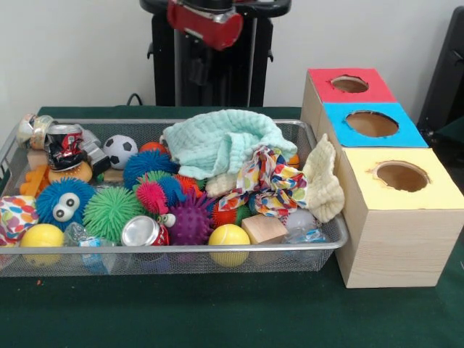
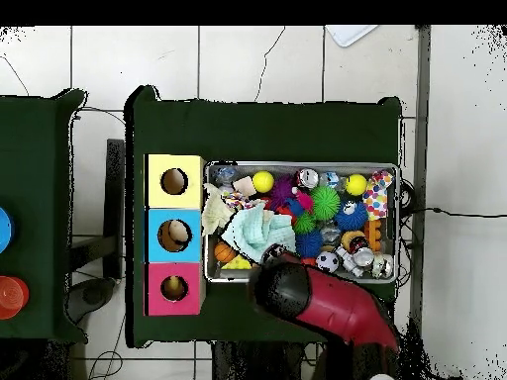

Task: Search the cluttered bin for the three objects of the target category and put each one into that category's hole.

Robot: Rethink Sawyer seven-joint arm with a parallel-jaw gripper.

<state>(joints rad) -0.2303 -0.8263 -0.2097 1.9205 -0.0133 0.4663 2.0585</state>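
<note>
A wire mesh bin [image 1: 181, 259] holds a heap of mixed objects. Among them are a mint cloth [image 1: 217, 141], a patterned cloth [image 1: 267, 181] and a cream cloth [image 1: 324, 181] draped over the right rim. Spiky balls [image 1: 190, 220], yellow balls [image 1: 228, 235], a soccer ball [image 1: 119, 150], crushed cans [image 1: 143, 232] and a wooden block [image 1: 264, 228] lie there too. Beside the bin stands a wooden box with a red hole [image 1: 349, 84], a blue hole [image 1: 372, 123] and a yellow hole [image 1: 402, 176]. The arm's red end [image 1: 205, 23] hangs behind the bin. Its gripper is hidden.
In the overhead view the arm [image 2: 317, 297] covers part of the bin's side [image 2: 391, 277] nearest the base. The box [image 2: 174, 235] lies along the bin's left side there. A second green table [image 2: 35, 218] with coloured round things stands at the left edge.
</note>
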